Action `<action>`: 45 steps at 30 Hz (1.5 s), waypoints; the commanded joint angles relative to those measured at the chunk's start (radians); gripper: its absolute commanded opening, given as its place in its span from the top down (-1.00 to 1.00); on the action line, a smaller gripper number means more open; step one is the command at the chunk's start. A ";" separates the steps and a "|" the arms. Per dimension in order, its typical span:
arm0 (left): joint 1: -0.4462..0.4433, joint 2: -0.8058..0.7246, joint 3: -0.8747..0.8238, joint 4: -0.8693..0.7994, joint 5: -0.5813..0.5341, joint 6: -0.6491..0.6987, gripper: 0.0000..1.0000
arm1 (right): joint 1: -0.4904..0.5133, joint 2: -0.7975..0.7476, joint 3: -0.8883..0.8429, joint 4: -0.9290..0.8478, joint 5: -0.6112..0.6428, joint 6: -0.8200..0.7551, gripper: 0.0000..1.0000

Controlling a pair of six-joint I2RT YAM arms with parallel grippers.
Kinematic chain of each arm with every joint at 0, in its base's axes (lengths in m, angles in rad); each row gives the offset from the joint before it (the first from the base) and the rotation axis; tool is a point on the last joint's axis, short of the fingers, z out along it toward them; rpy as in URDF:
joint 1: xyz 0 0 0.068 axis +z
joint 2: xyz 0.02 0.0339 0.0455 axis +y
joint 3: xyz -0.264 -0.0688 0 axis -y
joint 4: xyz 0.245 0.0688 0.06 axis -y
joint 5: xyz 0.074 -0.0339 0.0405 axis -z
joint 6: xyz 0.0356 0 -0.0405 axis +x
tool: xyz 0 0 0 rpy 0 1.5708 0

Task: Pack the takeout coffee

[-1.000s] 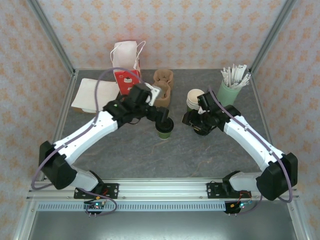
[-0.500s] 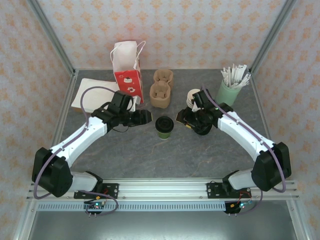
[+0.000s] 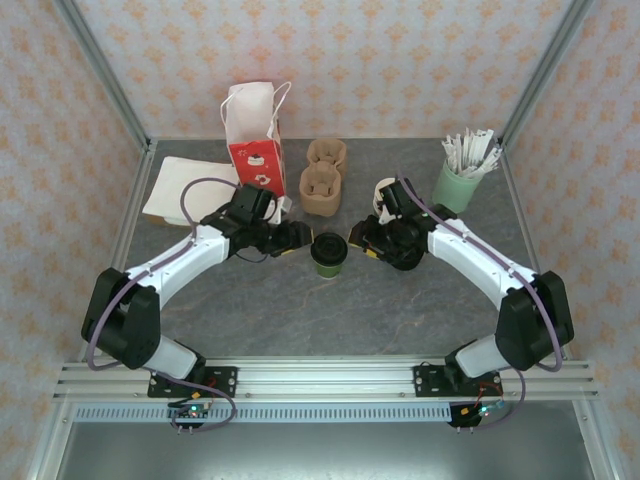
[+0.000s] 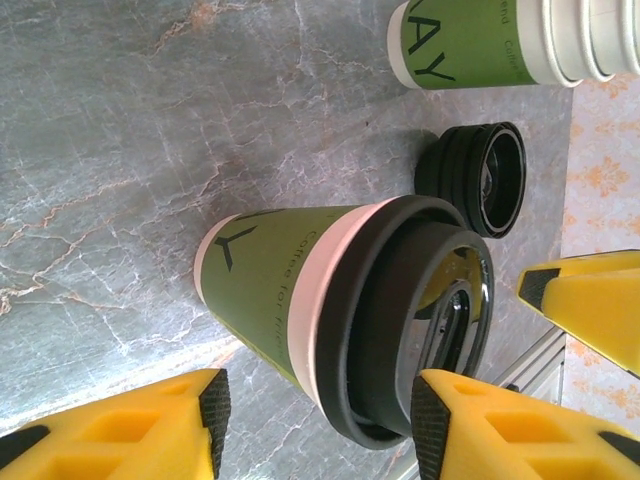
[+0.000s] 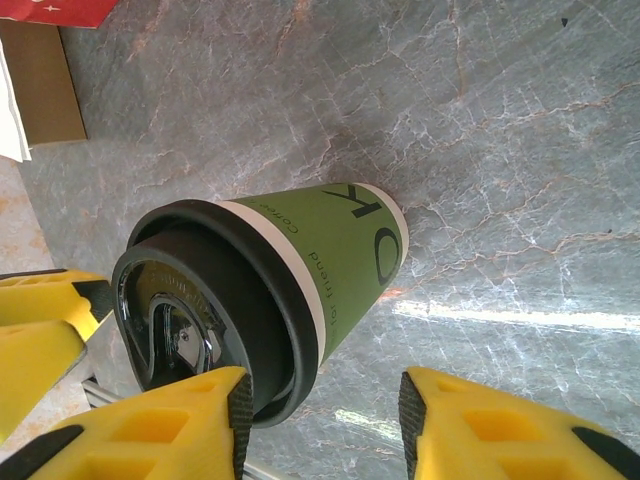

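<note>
I see a green cup (image 4: 270, 290) with a black lid (image 4: 400, 310), yellow fingers (image 4: 120, 435), a grey veined bench (image 3: 300, 320), a red-and-white bag (image 3: 252, 140), a brown carrier (image 3: 322, 180).

lidded takeout coffee (image 4: 290, 300) standing on grey marble table (image 4: 100, 150), left gripper (image 4: 320, 408) jaws part open just short of it, black lid stack (image 4: 480, 178) just beyond it, nested green cups (image 4: 480, 40) farther past, another yellow finger (image 4: 590, 300) near its lid

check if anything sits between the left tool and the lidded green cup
Nothing visible does. The lidded green cup stands on bare table just ahead of the left tool, beyond its part-open jaws. The right tool faces the cup from the far side, beyond it rather than in the path.
</note>
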 commanded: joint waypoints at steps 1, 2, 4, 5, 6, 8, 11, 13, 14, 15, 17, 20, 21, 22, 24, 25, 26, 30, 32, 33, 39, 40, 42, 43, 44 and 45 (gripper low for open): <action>0.006 0.027 0.025 0.025 0.019 0.002 -0.04 | 0.005 0.006 -0.012 0.015 -0.005 0.007 0.11; 0.006 0.031 0.025 0.027 0.021 0.003 -0.04 | 0.006 0.008 -0.012 0.015 -0.005 0.005 0.12; 0.006 0.037 0.021 0.035 0.023 0.003 -0.03 | 0.005 0.012 -0.012 0.015 -0.004 0.007 0.12; 0.006 0.040 0.020 0.039 0.027 0.003 -0.03 | 0.006 0.014 -0.012 0.015 -0.008 0.007 0.13; 0.005 0.041 0.019 0.042 0.031 0.003 -0.03 | 0.005 0.016 -0.012 0.015 -0.008 0.008 0.14; 0.006 0.046 0.017 0.050 0.037 0.001 -0.02 | 0.005 0.018 -0.009 0.015 -0.009 0.005 0.15; 0.005 0.047 0.015 0.055 0.041 0.001 -0.02 | 0.005 0.023 -0.007 0.015 -0.013 0.004 0.17; 0.006 0.048 0.016 0.050 0.036 0.004 -0.01 | 0.004 0.025 -0.009 0.015 -0.013 0.004 0.18; 0.005 0.048 0.016 0.046 0.032 0.007 -0.01 | 0.005 0.027 -0.009 0.016 -0.014 0.004 0.18; 0.006 0.049 0.016 0.042 0.029 0.011 0.00 | 0.006 0.029 -0.010 0.015 -0.015 0.004 0.19; 0.005 0.052 0.016 0.034 0.022 0.016 0.01 | 0.006 0.033 -0.011 0.018 -0.017 0.004 0.20; 0.006 0.057 0.016 0.018 0.008 0.027 0.06 | 0.006 0.036 -0.011 0.021 -0.022 0.005 0.22; 0.006 0.059 0.016 0.015 0.006 0.030 0.07 | 0.007 0.038 -0.011 0.021 -0.022 0.004 0.22; 0.006 0.060 0.014 0.014 0.003 0.032 0.08 | 0.006 0.040 -0.011 0.021 -0.020 0.005 0.22; 0.006 0.063 0.014 0.013 0.003 0.034 0.11 | 0.006 0.042 -0.009 0.022 -0.021 0.005 0.23; 0.005 0.065 0.014 0.012 0.001 0.036 0.12 | 0.006 0.046 -0.009 0.024 -0.023 0.005 0.24; 0.006 0.066 0.014 0.011 -0.002 0.037 0.13 | 0.006 0.048 -0.010 0.024 -0.024 0.005 0.24; 0.006 0.069 0.014 0.006 -0.007 0.042 0.17 | 0.010 0.059 -0.005 0.028 -0.026 0.004 0.25; 0.006 0.071 0.014 0.003 -0.007 0.045 0.19 | 0.011 0.067 0.002 0.028 -0.029 0.003 0.27; 0.005 0.071 0.014 0.000 -0.007 0.047 0.20 | 0.014 0.071 0.007 0.028 -0.029 0.001 0.27; 0.006 0.069 0.013 -0.003 -0.008 0.052 0.20 | 0.022 0.091 0.022 0.033 -0.031 0.002 0.28; 0.005 0.069 0.012 -0.002 -0.008 0.053 0.20 | 0.022 0.091 0.024 0.035 -0.029 0.003 0.28; 0.005 0.069 0.013 0.000 -0.007 0.053 0.20 | 0.023 0.087 0.026 0.035 -0.023 0.003 0.29; 0.006 0.069 0.013 0.000 -0.007 0.052 0.19 | 0.021 0.080 0.026 0.033 -0.014 0.002 0.29; 0.006 0.069 0.012 0.001 -0.007 0.053 0.19 | 0.021 0.073 0.025 0.032 -0.002 0.003 0.29; 0.006 0.069 0.014 0.002 -0.004 0.053 0.19 | 0.022 0.064 0.024 0.030 0.010 0.002 0.29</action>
